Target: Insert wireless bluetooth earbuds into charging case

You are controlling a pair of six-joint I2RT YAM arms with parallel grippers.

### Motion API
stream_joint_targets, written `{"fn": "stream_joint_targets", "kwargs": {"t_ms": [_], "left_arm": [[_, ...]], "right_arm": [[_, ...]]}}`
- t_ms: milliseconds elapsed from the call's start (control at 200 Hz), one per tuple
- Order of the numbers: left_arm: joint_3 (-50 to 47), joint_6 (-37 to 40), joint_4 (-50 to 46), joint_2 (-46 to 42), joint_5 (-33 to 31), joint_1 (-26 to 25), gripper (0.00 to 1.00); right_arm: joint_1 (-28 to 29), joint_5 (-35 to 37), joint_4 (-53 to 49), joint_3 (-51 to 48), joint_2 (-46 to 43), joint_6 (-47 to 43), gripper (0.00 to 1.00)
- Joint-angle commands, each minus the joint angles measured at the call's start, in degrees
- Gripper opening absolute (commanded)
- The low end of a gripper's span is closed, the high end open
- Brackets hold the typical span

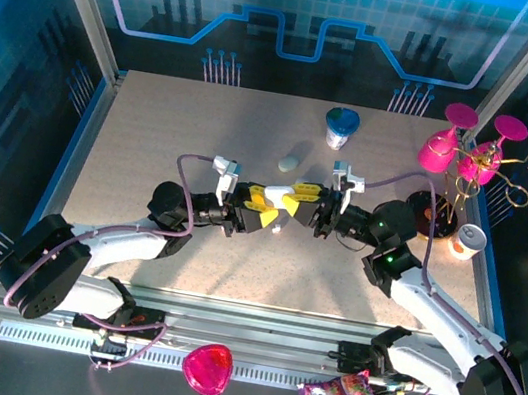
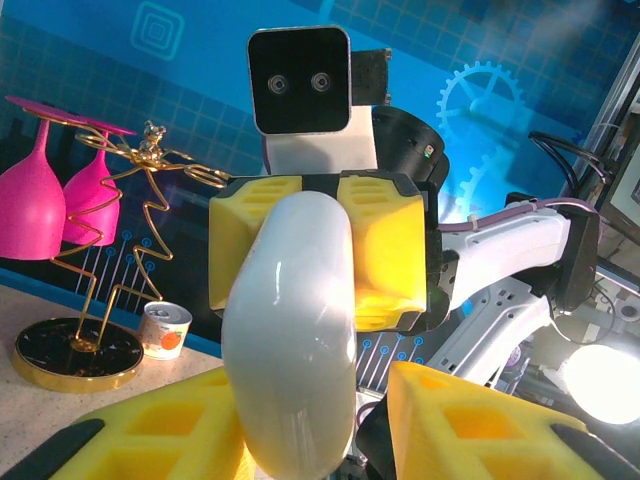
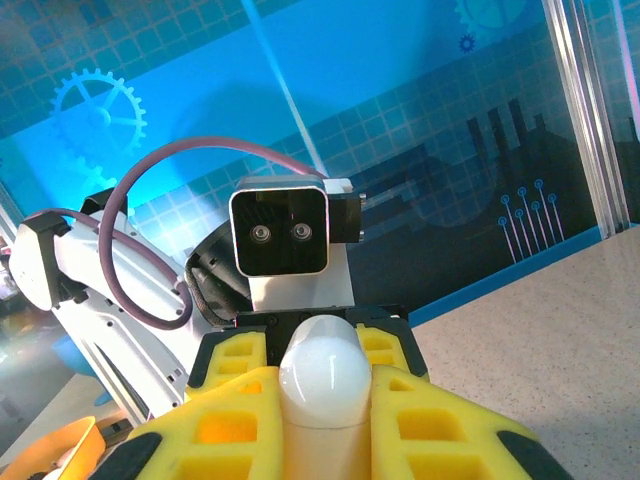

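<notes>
Table [image 1: 152, 138], speckled tan, walled in blue. Left arm [image 1: 103, 252] comes in from 7 o'clock and right arm [image 1: 438, 308] from 5 o'clock. They meet nose to nose at table centre.

Gold wire stand with pink wine glasses [image 1: 469, 156] at 2 o'clock. Blue-and-white cup [image 1: 342, 127] at 12-1 o'clock, small can [image 1: 467, 240] at 3 o'clock. Pale oval pebble [image 1: 290, 161] lies on the table just 12-o'clock side of the grippers, apart from them; likely a spare case.

Right gripper [image 3: 325, 410]: yellow fingers [image 3: 230, 420] pressed to both sides of the white charging case [image 3: 322, 375], so it's clamped on it. The rounded end sticks out past the tips.

Left gripper [image 2: 305, 410]: jaws flank the case's other end. One finger looks like it's touching, with a dark gap on the other side; can't tell if it's clamped or loose.

The case is off the table, between the two grippers at centre, tilted slightly in the left wrist view. No seam or lid line is visible, so it looks closed. Can't tell whether buds are inside.

Handling, judged:
- Rigid glossy plastic shell, light and slippery.
- The curved sides tend to squirt out of flat pads.
- Grip across the broad flat faces near the middle, not on the rounded ends.
- Opening needs one gripper on the body and one on the lid edge.
- The hinge is the weak point, so go easy on force.
</notes>
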Motion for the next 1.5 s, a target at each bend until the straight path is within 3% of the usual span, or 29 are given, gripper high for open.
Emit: {"fn": "stream_joint_targets", "kwargs": {"t_ms": [0, 220, 505, 560, 655, 810, 956, 1246, 1496], "left_arm": [[2.4, 0.33, 3.36, -0.54, 1.72, -0.55, 0.38], [2.67, 0.21, 3.37, -0.58, 1.98, -0.6, 0.36], [2.28, 0.55, 3.36, -0.62, 2.42, -0.74, 0.13], [2.1, 0.83, 3.36, -0.53, 2.31, -0.8, 0.11], [1.42, 2.97, 3.36, -0.4, 2.79, -0.67, 0.1], [0.65, 10.83, -2.67, -1.51, 4.32, -0.58, 0.1], [0.65, 14.72, -7.45, -3.32, 4.77, -0.61, 0.1], [0.64, 9.8, -0.34, -0.45, 5.98, -0.62, 0.1], [-0.49, 13.33, -2.04, -1.53, 6.91, -0.55, 0.1]], "right_arm": [[0.65, -0.1, 1.54, 1.6, 0.31, -0.26, 0.06], [0.72, -0.6, 0.66, 1.58, 0.5, -0.68, 0.06], [0.84, 0.22, 0.27, 1.65, 0.16, -0.33, 0.09], [0.84, 0.74, -0.16, 1.67, -0.32, -0.48, 0.17], [0.83, 2.99, -3.08, 1.54, -2.2, -2.26, 0.46], [1.29, 7.63, -18.44, 3.53, -6.45, -11.77, 0.69], [2.02, 11.89, -29.56, 5.6, -8.24, -17.52, 0.71], [5.1, 16.88, -38.38, 9.26, -6.63, -23.79, 0.72], [6.03, 25.71, -38.46, 10.54, -6.88, -22.93, 0.71]]}}
